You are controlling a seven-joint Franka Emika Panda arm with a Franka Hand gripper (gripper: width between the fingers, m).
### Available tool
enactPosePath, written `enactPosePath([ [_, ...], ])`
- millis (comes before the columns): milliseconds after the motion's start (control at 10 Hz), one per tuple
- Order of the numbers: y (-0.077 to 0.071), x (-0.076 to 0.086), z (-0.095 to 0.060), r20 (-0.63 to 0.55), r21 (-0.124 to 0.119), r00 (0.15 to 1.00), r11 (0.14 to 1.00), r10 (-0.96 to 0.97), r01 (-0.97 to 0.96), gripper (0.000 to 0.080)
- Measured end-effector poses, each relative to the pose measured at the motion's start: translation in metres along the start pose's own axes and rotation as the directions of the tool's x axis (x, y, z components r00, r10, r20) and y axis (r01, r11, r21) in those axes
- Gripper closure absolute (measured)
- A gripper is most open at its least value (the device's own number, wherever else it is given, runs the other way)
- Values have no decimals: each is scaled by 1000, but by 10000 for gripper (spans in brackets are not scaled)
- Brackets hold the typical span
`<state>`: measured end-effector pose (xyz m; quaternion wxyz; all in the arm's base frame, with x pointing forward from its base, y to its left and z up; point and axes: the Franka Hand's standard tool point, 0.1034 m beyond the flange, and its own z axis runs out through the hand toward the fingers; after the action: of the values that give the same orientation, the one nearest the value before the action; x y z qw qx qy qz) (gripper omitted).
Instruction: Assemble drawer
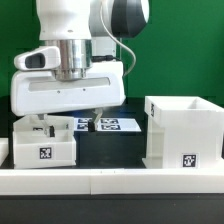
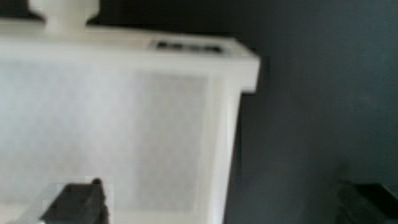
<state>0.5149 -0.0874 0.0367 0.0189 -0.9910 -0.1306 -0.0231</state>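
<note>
A low white drawer tray (image 1: 45,145) with a black-and-white tag on its front stands at the exterior view's left, below my hand. The tall boxy drawer shell (image 1: 185,128), also tagged, stands at the exterior view's right, its top open. My gripper (image 1: 68,116) hangs just above the tray with its fingers wide apart, holding nothing. In the wrist view the tray (image 2: 125,120) fills most of the picture, with a knob at its far end. One dark finger (image 2: 75,200) is over the tray, the other over the dark table; the gripper (image 2: 219,200) straddles the tray's side wall. I cannot make out a second tray.
The marker board (image 1: 108,124) lies flat on the black table behind the tray and the shell. A long white border rail (image 1: 110,180) runs along the table's front edge. Dark table (image 1: 110,145) shows between the tray and the shell.
</note>
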Motion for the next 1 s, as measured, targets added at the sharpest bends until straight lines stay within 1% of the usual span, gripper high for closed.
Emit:
enactPosePath([
  [100,-1,-3,5,6,0,1000,1000,0,0,151],
  [400,-1,-10,24,1,-19,1000,1000,-1,1,151],
  [500,-2,-12,28,4,-20,1000,1000,-1,1,151],
  [800,-3,-14,31,10,-17,1000,1000,-2,2,151],
  [900,-4,-14,31,10,-17,1000,1000,-3,3,247],
  [1000,-4,-14,31,11,-17,1000,1000,-3,3,247],
])
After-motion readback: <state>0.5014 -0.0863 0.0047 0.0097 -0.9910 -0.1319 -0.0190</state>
